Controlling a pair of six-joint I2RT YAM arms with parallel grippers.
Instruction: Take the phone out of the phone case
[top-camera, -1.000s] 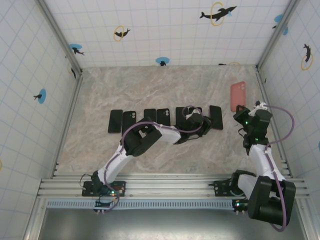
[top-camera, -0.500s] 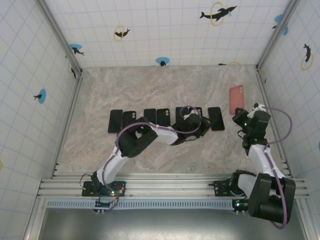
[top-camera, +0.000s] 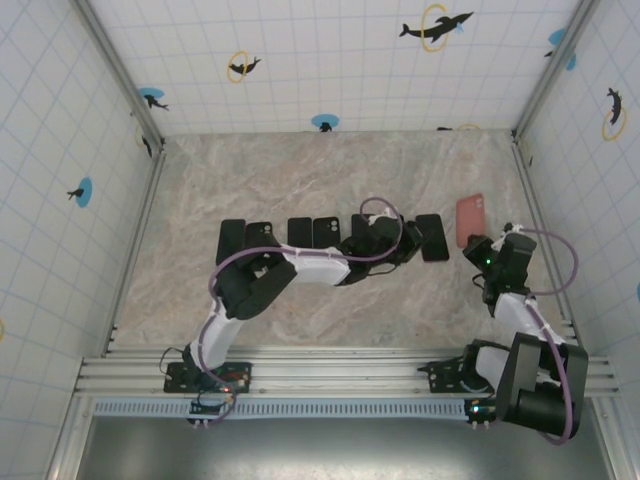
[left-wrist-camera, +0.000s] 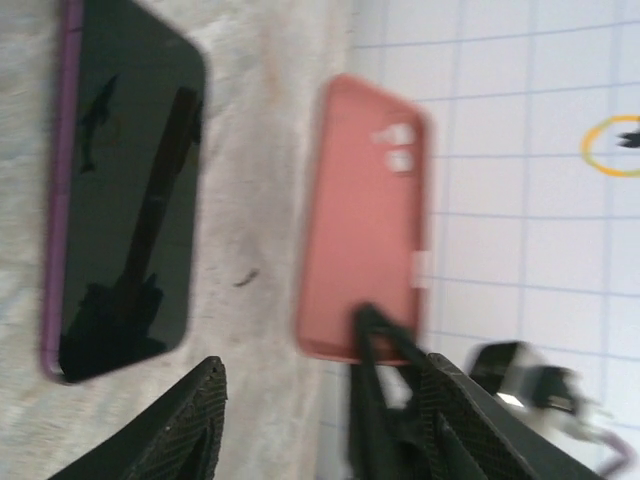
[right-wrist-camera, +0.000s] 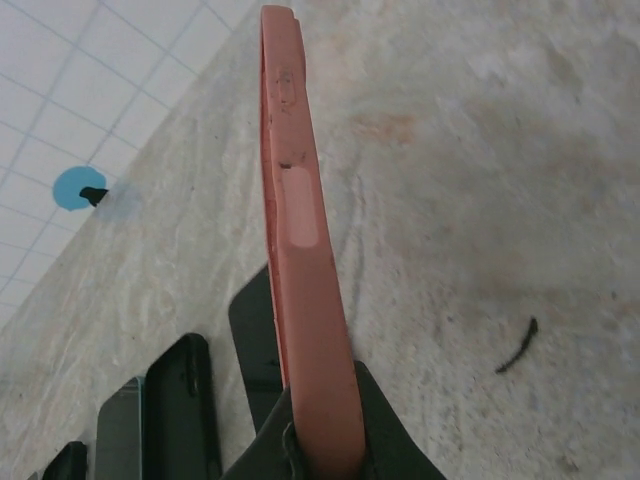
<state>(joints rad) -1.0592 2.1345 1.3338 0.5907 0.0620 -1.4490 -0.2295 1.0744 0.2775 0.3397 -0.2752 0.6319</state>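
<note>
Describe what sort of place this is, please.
Probably a robot test cell: grid-printed wall panels with dolphin stickers enclose a marble-look table, two arms are bolted to a metal rail, and a row of dark phones lies there.

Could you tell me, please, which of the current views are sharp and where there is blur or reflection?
Top external: evenly lit and sharp, with no glare on the table. Left wrist: soft throughout, the pink case and the wall grid smeared, and the dark phone mirrors dark shapes in its screen. Right wrist: crisp along the case's edge and on the marble around it.
</note>
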